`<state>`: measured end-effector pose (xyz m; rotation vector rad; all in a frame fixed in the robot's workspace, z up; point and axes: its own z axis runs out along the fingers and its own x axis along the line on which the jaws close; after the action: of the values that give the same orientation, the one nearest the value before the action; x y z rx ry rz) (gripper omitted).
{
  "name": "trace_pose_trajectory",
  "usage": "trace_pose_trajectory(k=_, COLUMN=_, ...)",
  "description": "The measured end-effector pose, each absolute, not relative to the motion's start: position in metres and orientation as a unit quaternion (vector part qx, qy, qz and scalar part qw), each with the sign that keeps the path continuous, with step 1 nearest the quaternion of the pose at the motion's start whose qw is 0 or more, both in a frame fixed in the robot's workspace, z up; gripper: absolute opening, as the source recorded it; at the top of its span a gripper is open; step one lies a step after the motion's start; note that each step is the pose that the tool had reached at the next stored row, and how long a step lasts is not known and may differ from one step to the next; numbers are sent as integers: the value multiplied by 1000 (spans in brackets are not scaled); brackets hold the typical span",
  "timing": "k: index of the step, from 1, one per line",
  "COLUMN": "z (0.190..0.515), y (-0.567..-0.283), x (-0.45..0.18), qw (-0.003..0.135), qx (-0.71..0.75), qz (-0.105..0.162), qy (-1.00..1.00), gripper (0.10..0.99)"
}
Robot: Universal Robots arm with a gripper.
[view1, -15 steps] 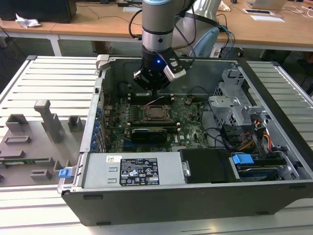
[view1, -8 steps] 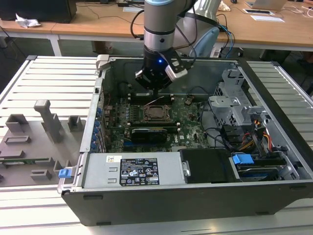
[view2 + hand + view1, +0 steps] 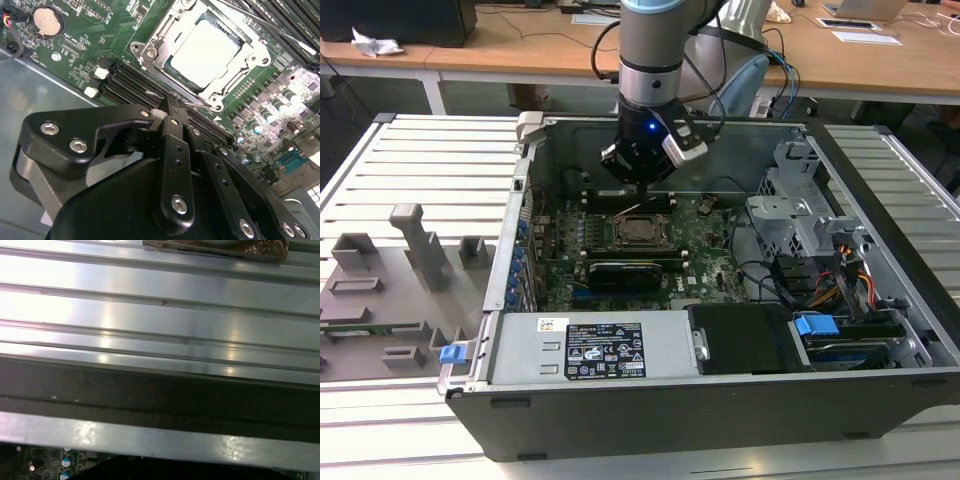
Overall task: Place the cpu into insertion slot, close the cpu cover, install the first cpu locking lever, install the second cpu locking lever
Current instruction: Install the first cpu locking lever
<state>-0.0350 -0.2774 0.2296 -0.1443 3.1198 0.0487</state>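
Even overhead light throughout. Strong glare on the cpu point(image 3: 207, 47) top and slatted table point(image 3: 160, 305); near gripper point(image 3: 170, 107) parts sharp.

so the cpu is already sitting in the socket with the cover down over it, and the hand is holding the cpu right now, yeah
Not quite. The cpu does sit in the insertion slot with the cpu cover down over it, but the hand holds nothing. In the second wrist view its fingers are closed together, empty, beside the socket's edge.
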Motion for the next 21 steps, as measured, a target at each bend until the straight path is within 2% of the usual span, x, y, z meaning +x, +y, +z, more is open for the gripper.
trace_pose_trajectory(k=21, z=207, y=-276, x=-22, qw=8, qx=-46, qz=5, qy=999, gripper=106)
